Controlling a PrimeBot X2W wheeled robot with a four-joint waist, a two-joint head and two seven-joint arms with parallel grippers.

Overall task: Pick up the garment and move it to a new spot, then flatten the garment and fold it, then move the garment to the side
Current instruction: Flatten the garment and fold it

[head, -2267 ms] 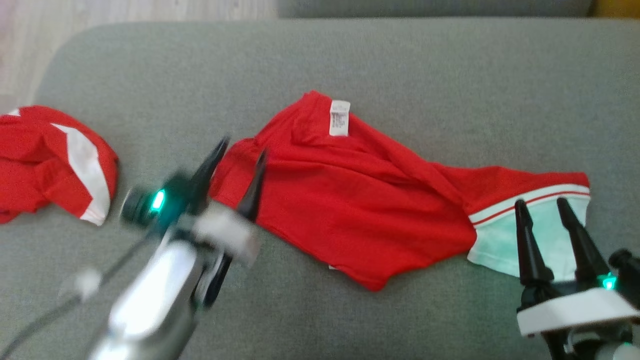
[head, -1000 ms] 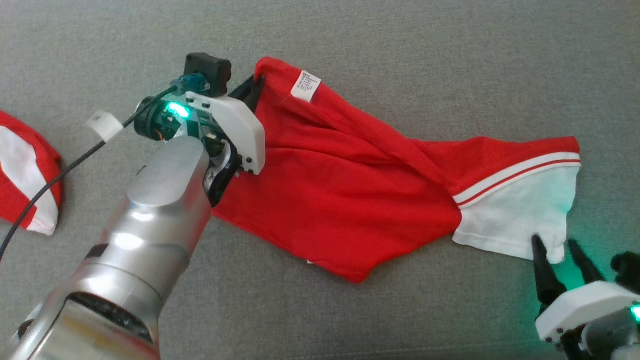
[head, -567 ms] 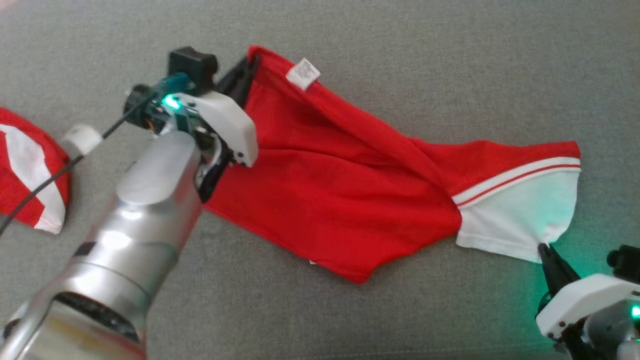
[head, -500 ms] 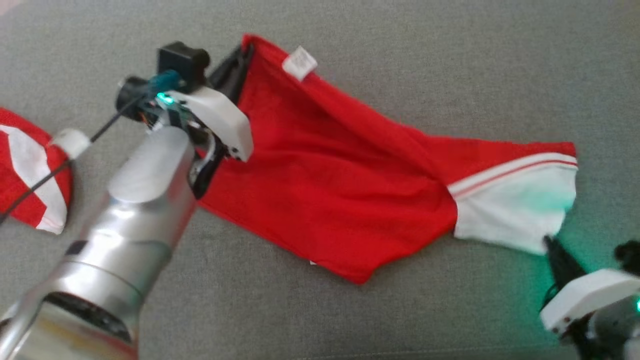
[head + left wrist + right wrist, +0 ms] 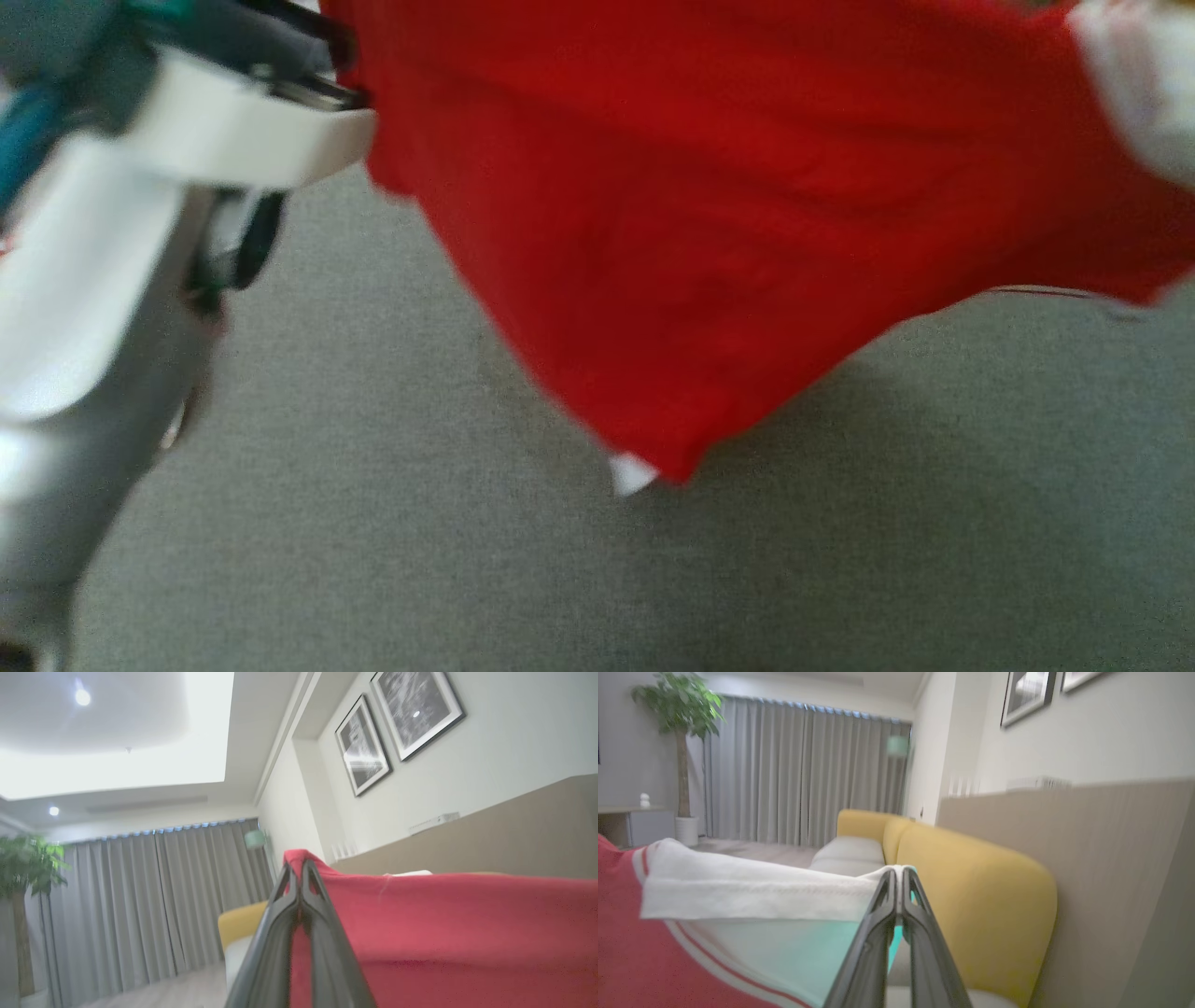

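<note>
Head view. A garment (image 5: 672,233) of smooth, thin red knit hangs as a wide sheet across the top, from 11 o'clock to 3 o'clock. Its lower edge tapers to a point near the centre, where a small white tab shows. A white panel (image 5: 1134,103) sits at 2 o'clock. Below lies a grey upholstered surface (image 5: 467,560) with a fine woven texture. The garment casts a soft shadow on it, and the surface is open from 4 o'clock round to 8 o'clock. The pale, glossy left arm (image 5: 84,308) fills the 9 o'clock side.

Left wrist view. The left fingers (image 5: 297,877), long, dark and tapered, are pressed together on a peaked red corner of the garment. The cloth stretches away toward 3 o'clock. Grey pleated curtains (image 5: 154,905) and framed pictures (image 5: 413,714) stand behind.

Right wrist view. The right fingers (image 5: 899,882) are closed tight on the hemmed white edge. Red and white stripes border the red cloth at 8 o'clock. A rounded yellow sofa (image 5: 971,896) lies beyond, at 3 o'clock.
</note>
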